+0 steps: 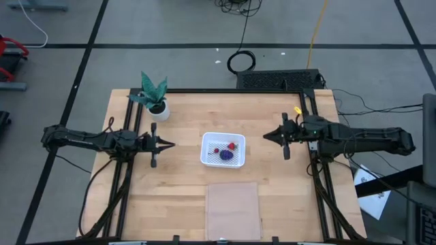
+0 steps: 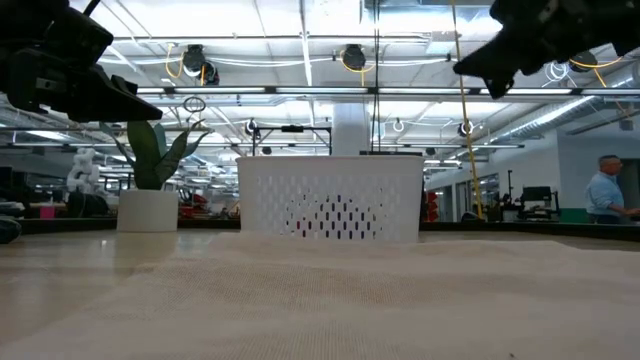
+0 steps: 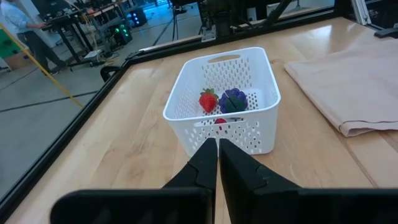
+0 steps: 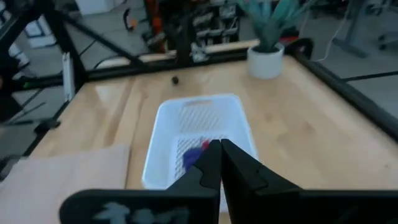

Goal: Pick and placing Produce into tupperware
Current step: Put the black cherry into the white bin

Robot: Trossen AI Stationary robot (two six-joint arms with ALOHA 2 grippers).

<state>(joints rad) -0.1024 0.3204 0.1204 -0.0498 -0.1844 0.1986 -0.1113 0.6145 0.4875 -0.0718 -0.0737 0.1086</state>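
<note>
Left gripper is being held with fingers pressed together, nothing between them, raised above the table left of the tupperware. Right gripper is likewise being kept closed and empty, raised on the tupperware's other side, well apart from it.

Produce is being carried by neither arm. Purple cluster and a red strawberry piece are sitting inside the tupperware; a second red piece is being half hidden by the near wall. In the right wrist view something small and dark is showing beyond the tupperware, near the potted plant; whether it is a berry cannot be told.

Judged: task is nearly done or done.
</note>
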